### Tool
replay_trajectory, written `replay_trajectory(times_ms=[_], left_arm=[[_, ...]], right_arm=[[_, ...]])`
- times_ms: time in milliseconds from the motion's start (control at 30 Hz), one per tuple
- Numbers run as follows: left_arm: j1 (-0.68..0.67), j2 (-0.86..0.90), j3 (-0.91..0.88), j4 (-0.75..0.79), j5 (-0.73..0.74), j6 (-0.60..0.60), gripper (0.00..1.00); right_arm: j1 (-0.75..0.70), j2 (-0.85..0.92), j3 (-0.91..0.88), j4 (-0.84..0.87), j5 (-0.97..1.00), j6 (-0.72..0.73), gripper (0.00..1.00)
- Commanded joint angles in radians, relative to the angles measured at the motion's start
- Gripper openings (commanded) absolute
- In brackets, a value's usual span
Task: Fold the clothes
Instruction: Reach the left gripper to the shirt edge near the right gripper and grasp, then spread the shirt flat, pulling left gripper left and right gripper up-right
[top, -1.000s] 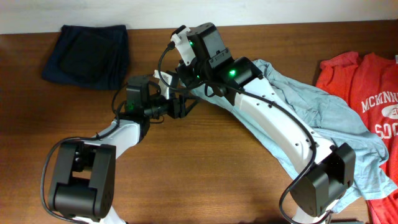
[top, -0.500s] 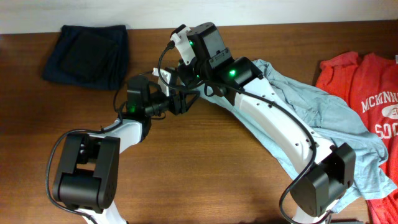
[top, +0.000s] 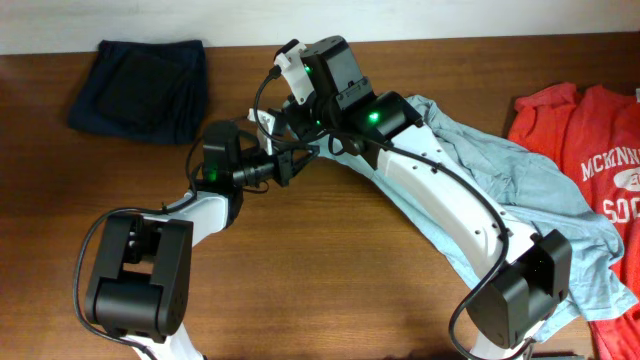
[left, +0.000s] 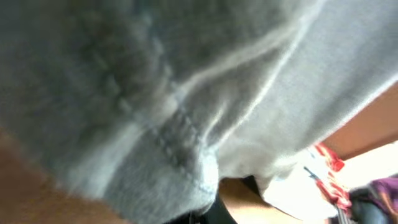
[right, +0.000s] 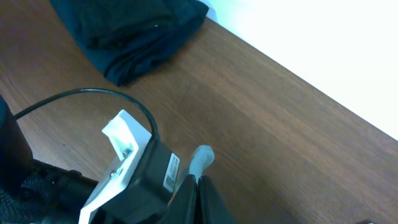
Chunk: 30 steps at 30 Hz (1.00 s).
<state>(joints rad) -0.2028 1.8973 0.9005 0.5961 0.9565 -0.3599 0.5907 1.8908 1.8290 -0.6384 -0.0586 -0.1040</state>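
A pale grey-teal T-shirt (top: 520, 190) lies crumpled across the right half of the table, its upper left edge lifted under my right arm. The right gripper (top: 283, 135) is shut on a small tip of that cloth (right: 202, 155), seen between its black fingers (right: 198, 180). Just below it, my left gripper (top: 295, 160) is shut on the same shirt edge. In the left wrist view the shirt's hem (left: 186, 93) fills the frame and runs down into the jaws (left: 199, 214). A red T-shirt with white lettering (top: 590, 130) lies at the far right.
A folded dark navy garment (top: 140, 85) (right: 130, 31) sits at the back left. The left wrist's white camera bracket (right: 134, 168) is close beside my right fingers. Bare wooden table (top: 330, 270) lies between the arms. A white wall runs along the far edge.
The left gripper has gone from open to shut at the shirt's edge, after edging slightly up and right. The right arm has held still.
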Motion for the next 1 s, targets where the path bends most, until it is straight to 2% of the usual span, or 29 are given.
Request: replay_trajectory(times_ms=[0, 233, 467, 733, 967], left_arm=[[0.003, 0.006, 0.014, 0.006, 0.112, -0.074, 0.01], [0.006, 0.006, 0.014, -0.042, 0.172, -0.148, 0.01], [0.11, -0.004, 0.014, -0.284, 0.089, -0.136, 0.01], [0.158, -0.148, 0.014, -0.579, -0.106, 0.01, 0.01], [0.157, -0.287, 0.014, -0.87, -0.356, 0.041, 0.01]], right_arm=[[0.003, -0.013, 0.023, 0.012, -0.017, 0.012, 0.04], [0.004, -0.013, 0.023, 0.007, -0.017, 0.012, 0.04], [0.004, -0.013, 0.023, 0.016, -0.017, 0.012, 0.04], [0.004, -0.008, 0.023, 0.018, -0.024, 0.017, 0.04], [0.005, 0.045, 0.023, 0.042, -0.156, 0.043, 0.04]])
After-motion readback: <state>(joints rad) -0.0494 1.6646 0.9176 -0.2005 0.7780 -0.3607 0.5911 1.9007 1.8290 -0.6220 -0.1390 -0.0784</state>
